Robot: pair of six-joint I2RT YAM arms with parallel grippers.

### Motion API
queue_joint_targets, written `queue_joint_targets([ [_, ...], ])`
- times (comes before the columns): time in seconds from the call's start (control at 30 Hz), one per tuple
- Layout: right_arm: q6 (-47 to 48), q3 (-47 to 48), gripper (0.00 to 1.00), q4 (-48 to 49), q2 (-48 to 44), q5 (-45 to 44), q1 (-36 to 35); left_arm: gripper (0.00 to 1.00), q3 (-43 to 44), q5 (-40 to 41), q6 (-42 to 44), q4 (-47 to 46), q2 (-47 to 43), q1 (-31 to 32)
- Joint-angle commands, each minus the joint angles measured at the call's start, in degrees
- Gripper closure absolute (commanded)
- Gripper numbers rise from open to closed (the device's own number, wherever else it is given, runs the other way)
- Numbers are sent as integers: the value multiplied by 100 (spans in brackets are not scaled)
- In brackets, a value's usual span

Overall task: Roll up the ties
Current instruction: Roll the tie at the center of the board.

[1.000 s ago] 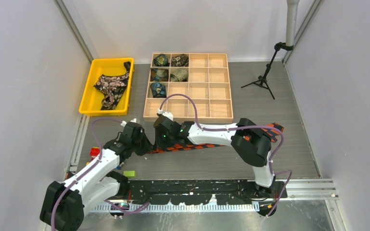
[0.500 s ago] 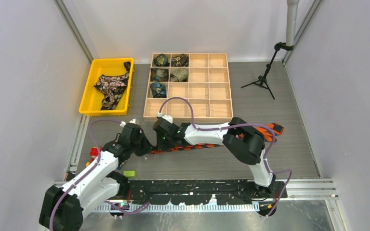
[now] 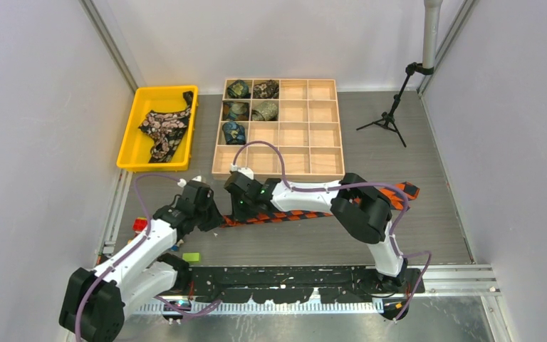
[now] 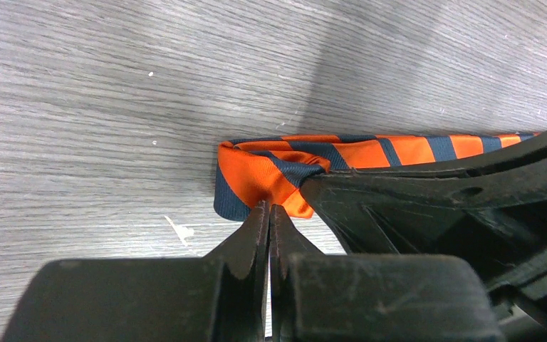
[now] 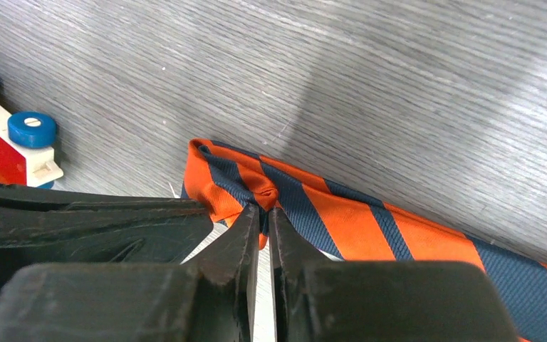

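Note:
The orange-and-navy striped tie (image 3: pixel 295 216) lies stretched across the table, from its folded left end up towards the right. My left gripper (image 3: pixel 216 219) is shut on that folded end (image 4: pixel 271 167), fingertips pinching the fabric fold (image 4: pixel 269 208). My right gripper (image 3: pixel 233 216) (image 5: pixel 262 211) is shut on the same end of the tie (image 5: pixel 342 221), right beside the left gripper. Each wrist view shows the other gripper's black finger close alongside. The black tie with pink flowers (image 3: pixel 162 128) lies crumpled in the yellow tray (image 3: pixel 132 153). Several small rolled ties (image 3: pixel 236 110) sit in the wooden box's left compartments.
The wooden grid box (image 3: pixel 313 128) stands behind the grippers, its right compartments bare. Toy blocks lie by the left arm: a red one (image 3: pixel 139 225), a green one (image 3: pixel 191 256), and a blue-red-white one (image 5: pixel 7 142). A black tripod (image 3: pixel 392 114) stands at the back right.
The right arm has shifted slightly left, its elbow drawing in. Both grippers stay shut at the tie's left end.

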State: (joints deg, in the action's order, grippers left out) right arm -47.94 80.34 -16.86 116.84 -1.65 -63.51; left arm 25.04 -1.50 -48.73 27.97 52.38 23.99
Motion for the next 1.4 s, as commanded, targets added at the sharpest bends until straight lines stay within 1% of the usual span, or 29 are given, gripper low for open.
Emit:
queue_joint_targets([
  [0.0, 280, 394, 86, -301, -149, -150, 35, 100, 68, 106, 118, -228, 60, 1],
  [0.13, 405, 597, 87, -513, -8, -191, 38, 100, 78, 106, 126, -241, 112, 1],
  [0.37, 471, 624, 87, -563, 192, -236, 48, 100, 138, 106, 161, -193, 90, 2],
  [0.43, 483, 588, 87, -563, 239, -231, 48, 100, 162, 307, 186, -123, 20, 1],
  [0.63, 612, 577, 88, -639, 378, -266, 55, 100, 127, 515, 215, -73, -209, 1],
  [0.8, 718, 626, 88, -779, 314, -342, 75, 100, 44, 482, 272, -359, -19, 1],
  [1.03, 833, 860, 88, -1033, 202, -371, 91, 100, -104, 385, 269, -725, 497, 1],
  [1.2, 874, 872, 88, -1067, 246, -389, 88, 100, -237, 410, 215, -763, 466, 1],
  [1.3, 869, 852, 87, -1074, 335, -376, 89, 100, -279, 434, 198, -769, 397, 5],
  [1.37, 856, 848, 82, -1097, 362, -364, 93, 100, -271, 456, 197, -747, 381, 1],
])
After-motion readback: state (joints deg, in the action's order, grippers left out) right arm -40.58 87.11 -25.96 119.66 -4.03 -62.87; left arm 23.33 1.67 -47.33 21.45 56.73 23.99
